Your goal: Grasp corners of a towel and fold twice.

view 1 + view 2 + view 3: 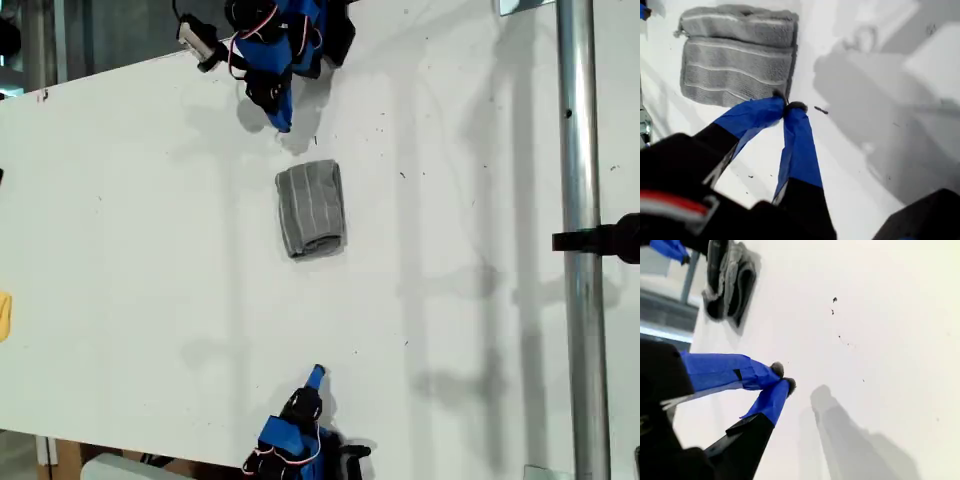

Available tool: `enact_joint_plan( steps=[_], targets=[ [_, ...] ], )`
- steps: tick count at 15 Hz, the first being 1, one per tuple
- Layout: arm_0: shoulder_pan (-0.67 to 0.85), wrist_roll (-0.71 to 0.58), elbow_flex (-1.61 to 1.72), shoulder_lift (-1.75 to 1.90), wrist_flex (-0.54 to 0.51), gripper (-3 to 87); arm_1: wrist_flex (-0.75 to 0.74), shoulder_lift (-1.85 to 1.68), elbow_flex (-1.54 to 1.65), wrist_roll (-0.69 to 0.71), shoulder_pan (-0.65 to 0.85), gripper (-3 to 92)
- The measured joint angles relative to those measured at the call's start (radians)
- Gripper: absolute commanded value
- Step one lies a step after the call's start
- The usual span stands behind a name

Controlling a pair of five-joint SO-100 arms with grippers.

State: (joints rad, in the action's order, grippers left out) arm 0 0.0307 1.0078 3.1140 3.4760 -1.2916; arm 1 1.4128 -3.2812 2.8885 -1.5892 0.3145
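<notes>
Big white table (pixel 120 250) fills my exterior view, with a metal pole (pixel 580 250) running down the exterior view's right side.

Next, the towel (pixel 311 209): it lies folded into a compact grey bundle near the middle of the table, a little toward the exterior view's top, stripes running along its length. The first wrist view shows it (pixel 737 60) layered, with a thicker folded band on its far side. None of it is in either gripper.

My first gripper (pixel 283 124) reaches in from the exterior view's top edge, near the towel but apart from it. Its blue jaws are pinched together at the tips (pixel 789 106), with nothing between them.

My second gripper (pixel 317 373) comes up from the exterior view's bottom edge, well apart from the towel (pixel 730 282). Its tips meet too (pixel 782 377), holding nothing.

Smallest: a yellow scrap (pixel 4 315) at the exterior view's left edge.
</notes>
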Motion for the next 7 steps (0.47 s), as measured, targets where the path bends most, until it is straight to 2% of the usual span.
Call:
enact_joint_plan(
  steps=[2, 4, 7],
  targets=[
    [0.002, -0.034, 0.0, 0.0, 0.0, -0.7, -0.002, -0.009, 0.015, -0.025, -0.048, 6.4],
    [0.006, -0.041, 0.0, 0.0, 0.0, -0.7, -0.002, -0.009, 0.015, 0.086, -0.026, 6.4],
    [0.006, -0.041, 0.0, 0.0, 0.0, -0.7, -0.002, -0.009, 0.015, 0.101, -0.021, 6.4]
  ],
)
